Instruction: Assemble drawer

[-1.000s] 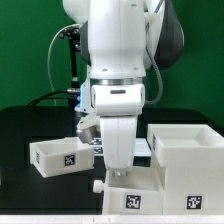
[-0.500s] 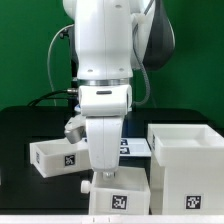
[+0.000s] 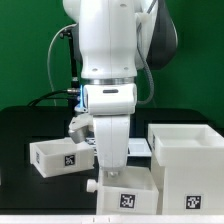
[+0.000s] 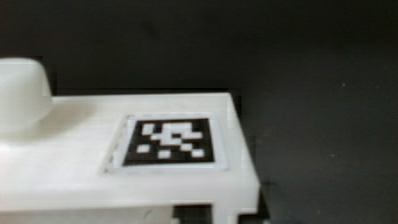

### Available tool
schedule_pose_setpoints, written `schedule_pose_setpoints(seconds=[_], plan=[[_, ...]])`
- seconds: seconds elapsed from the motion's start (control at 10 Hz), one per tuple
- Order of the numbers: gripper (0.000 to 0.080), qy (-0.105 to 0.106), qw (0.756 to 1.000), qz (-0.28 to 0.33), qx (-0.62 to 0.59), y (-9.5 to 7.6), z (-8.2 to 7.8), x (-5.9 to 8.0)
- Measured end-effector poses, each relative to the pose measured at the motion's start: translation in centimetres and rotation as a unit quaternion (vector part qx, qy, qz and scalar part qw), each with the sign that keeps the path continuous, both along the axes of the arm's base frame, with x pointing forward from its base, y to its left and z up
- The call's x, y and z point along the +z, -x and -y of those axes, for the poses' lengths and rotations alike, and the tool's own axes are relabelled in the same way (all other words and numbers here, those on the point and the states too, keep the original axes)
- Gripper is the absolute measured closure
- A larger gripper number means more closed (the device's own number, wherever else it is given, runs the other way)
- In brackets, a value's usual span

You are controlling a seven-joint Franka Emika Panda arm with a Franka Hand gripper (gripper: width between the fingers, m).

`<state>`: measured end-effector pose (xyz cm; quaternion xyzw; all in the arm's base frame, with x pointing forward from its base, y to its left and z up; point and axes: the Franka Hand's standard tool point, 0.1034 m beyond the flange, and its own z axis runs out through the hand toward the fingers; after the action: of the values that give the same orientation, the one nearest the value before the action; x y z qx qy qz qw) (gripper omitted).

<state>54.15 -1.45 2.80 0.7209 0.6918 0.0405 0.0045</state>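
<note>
My hand (image 3: 112, 175) is clenched shut, low over the near tray (image 3: 128, 198); whether it pinches anything I cannot tell. The other tray (image 3: 55, 157) lies toward the exterior view's left, the tall casing (image 3: 186, 160) toward its right.

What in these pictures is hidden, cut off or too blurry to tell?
- Exterior view: the fingers of the gripper are mostly hidden by the arm's own white body, so contact with the near tray cannot be told.
- Exterior view: the marker board is mostly covered by the arm.
- Exterior view: the casing is cut off by the picture's right edge.
- Wrist view: blurred; the tray's knob is cut by the edge, and no fingers show.
</note>
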Motion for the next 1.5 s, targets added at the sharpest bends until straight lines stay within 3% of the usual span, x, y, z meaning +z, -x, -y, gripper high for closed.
schedule_pose_setpoints(seconds=[0.8,1.2,1.5], plan=[[0.0761,0.002,1.0,-0.009,-0.007,-0.4,0.4,0.7],[0.0761,-0.001,1.0,-0.008,-0.009,-1.0,-0.8,1.1],[0.0761,-0.003,1.0,-0.011,-0.023,-0.6,-1.2,0.6]])
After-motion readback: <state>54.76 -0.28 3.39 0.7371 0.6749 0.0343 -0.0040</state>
